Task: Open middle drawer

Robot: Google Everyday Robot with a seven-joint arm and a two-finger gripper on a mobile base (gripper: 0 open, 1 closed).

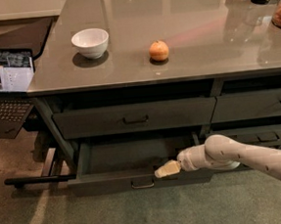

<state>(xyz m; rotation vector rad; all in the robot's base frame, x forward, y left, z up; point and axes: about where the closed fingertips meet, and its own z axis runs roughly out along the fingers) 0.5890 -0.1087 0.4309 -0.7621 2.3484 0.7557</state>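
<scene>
Middle drawer (102, 182) is found low on the near face of the desk (198, 40), left of centre, directly beneath the shut upper drawer front (92, 122); it is drawn partly out towards the near side, so that its plain grey inside is exposed from above and its front stands clear of the fronts around it; its small dark pull (143, 184) is seen at the middle of that front. The claw (166, 169) is placed at the top edge of the drawer front, just right of the pull and a little above it, with the pale arm (242, 156) reaching in from the right; whether the claw is wide, narrow or closed on the edge cannot be told. The task is judged to be partly done, since the drawer is only partly open; what is left is more travel outward and the release and withdrawal of the claw; how much travel remains cannot be judged, as the rear of the drawer is hidden under the desk. On the desk a white bowl (90, 42) and an orange fruit (158, 50) are set well apart from the work; an open laptop (4, 72) is seen at the far left.
</scene>
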